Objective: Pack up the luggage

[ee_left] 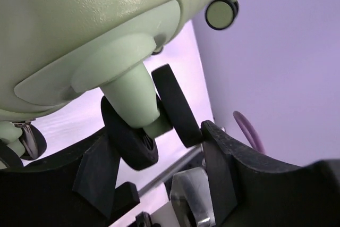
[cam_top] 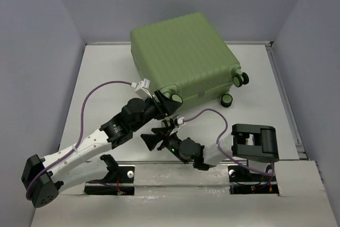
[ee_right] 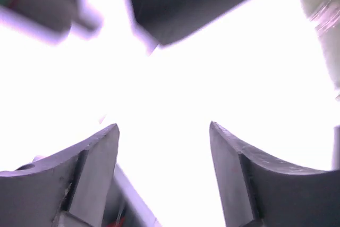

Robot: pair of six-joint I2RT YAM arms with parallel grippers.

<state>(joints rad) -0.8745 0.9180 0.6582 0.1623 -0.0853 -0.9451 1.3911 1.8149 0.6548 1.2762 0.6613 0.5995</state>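
The luggage (cam_top: 183, 57) is a light-green ribbed hard-shell suitcase lying shut on the white table (cam_top: 106, 67), its wheels toward the near right. My left gripper (cam_top: 169, 101) is at its near-left corner. In the left wrist view the gripper (ee_left: 158, 134) straddles a black twin wheel (ee_left: 133, 144) on its green stem (ee_left: 127, 91), with the right finger (ee_left: 223, 158) touching the wheel's right disc. My right gripper (cam_top: 151, 141) is open and empty, low over the table just in front of that corner. In the right wrist view (ee_right: 162, 128) only glare lies between its fingers.
Two more wheels (cam_top: 241, 80) (cam_top: 227, 100) stick out at the suitcase's right corner. Grey walls enclose the table on the left, back and right. Purple cables (cam_top: 101, 90) loop over both arms. A dark arm part (ee_right: 196, 3) is close above the right gripper.
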